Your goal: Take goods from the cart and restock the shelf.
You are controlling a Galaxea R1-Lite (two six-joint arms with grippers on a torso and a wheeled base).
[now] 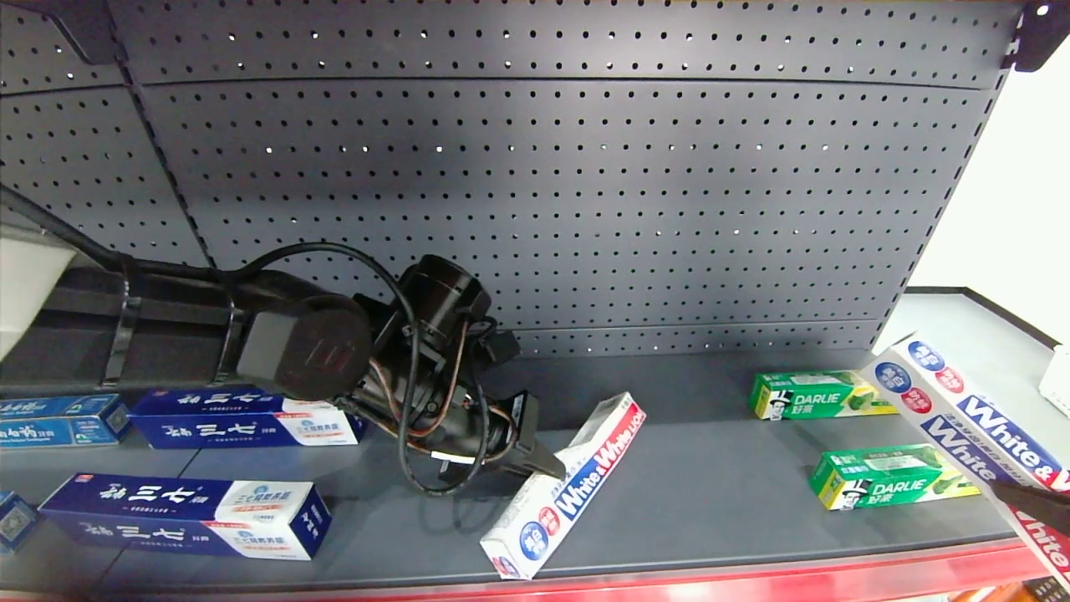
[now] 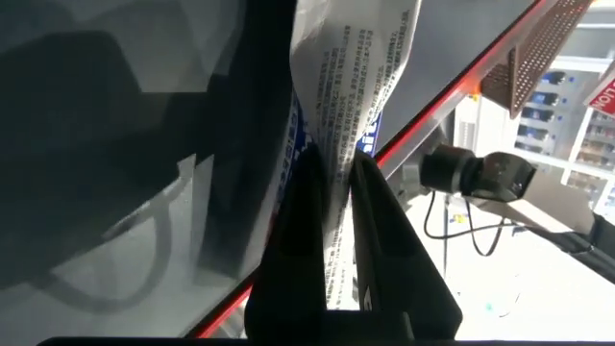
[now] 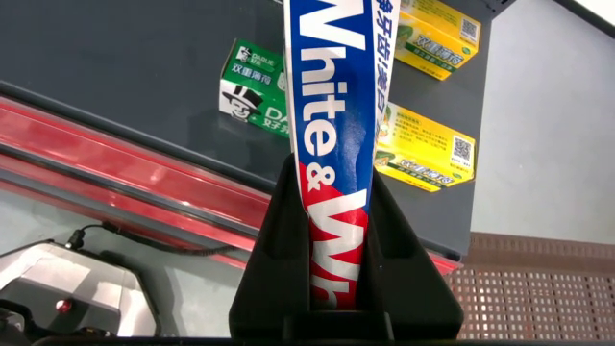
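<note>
Toothpaste box [image 1: 585, 468] pinched mid-length in left pincer [image 1: 542, 462], long axis slanting, low end apparently resting at shelf [image 1: 710, 510] front edge. Right pincer [image 3: 336, 192] clamps second box [image 1: 953, 414], which projects ahead above green boxes [image 1: 890, 477].

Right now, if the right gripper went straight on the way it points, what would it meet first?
Its held white toothpaste box leads; the tip would probably touch the rear green box or shelf beside it. Depth unclear.
</note>
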